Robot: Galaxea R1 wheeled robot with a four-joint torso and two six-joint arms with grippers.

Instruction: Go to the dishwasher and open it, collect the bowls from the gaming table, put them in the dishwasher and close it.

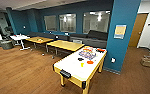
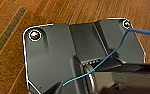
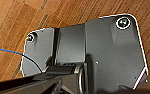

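Whether either gripper's jaws are spread or pressed together cannot be told: both wrist views look down past the robot's dark plate, with a thin blue cable crossing it, onto a wooden plank floor with nothing lying on it. In the head view that same brown floor runs out to the gaming table, a long white-topped table with a yellowish edge and legs, standing just beside a teal pillar. On the tabletop, the black bowl sits about midway along, slightly nearer the open-floor edge than the edge that faces the pillar, and the orange bowl lies just beside it, closer to that pillar-side edge; the two look apart, though near. A small yellow cup stands a little nearer the table's near end than the bowls. Toward the far end, a colourful flat graphic is printed on the tabletop, with a red and black item at the far corner by the pillar. The near end of the tabletop is bare white, and a dark fitting hangs on the near end wall. Beyond the table stand two yellow-topped tables, a small white table, and a dark bench along the teal wall under interior windows. A poster hangs on the pillar, and a wooden door lies past it.
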